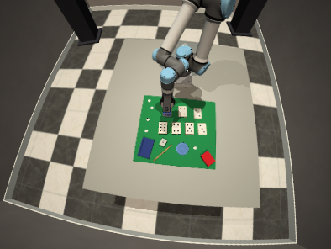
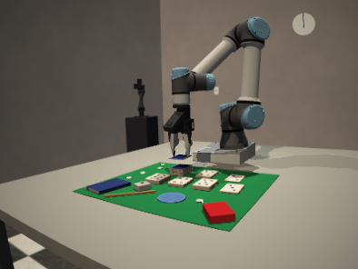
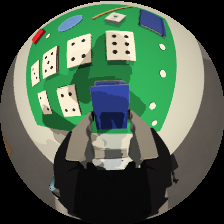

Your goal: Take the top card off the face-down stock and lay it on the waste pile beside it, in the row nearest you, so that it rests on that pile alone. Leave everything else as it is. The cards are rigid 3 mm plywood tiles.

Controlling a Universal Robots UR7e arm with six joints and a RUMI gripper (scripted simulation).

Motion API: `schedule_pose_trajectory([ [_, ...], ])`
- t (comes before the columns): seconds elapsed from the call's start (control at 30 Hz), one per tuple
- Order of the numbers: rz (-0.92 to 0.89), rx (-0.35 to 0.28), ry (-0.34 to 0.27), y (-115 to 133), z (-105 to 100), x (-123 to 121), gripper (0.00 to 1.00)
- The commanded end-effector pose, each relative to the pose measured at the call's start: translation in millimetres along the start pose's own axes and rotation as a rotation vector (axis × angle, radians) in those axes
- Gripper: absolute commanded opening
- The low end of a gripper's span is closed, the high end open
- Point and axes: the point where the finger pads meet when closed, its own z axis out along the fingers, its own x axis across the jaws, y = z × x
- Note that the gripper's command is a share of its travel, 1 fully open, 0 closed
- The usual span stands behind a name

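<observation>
My gripper (image 2: 180, 154) is shut on a blue-backed card (image 2: 180, 156) and holds it level, a little above the face-down stock (image 2: 180, 170) at the far left of the green mat (image 1: 176, 132). In the wrist view the held card (image 3: 113, 117) sits between the fingers, with the stock's blue top (image 3: 110, 91) just beyond it. The waste pile (image 2: 206, 174), a face-up card, lies right beside the stock; it also shows in the overhead view (image 1: 182, 111) and in the wrist view (image 3: 67, 100). In the overhead view the gripper (image 1: 167, 111) hides the stock.
Another face-up card (image 1: 197, 113) lies past the waste pile. A row of several face-up cards (image 1: 182, 128) lies in front. A blue book (image 1: 146, 147), small tile (image 1: 163, 142), wooden stick (image 1: 162, 152), blue disc (image 1: 182, 148) and red block (image 1: 207, 158) lie along the mat's front.
</observation>
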Motion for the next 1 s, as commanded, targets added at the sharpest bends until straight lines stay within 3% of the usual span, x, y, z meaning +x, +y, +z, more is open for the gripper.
schedule_pose_trajectory([
  [0.0, 0.000, -0.003, -0.002, 1, 0, -1, 0.38],
  [0.53, -0.002, -0.004, -0.003, 2, 0, -7, 0.38],
  [0.97, -0.006, -0.005, -0.002, 2, 0, -61, 0.38],
])
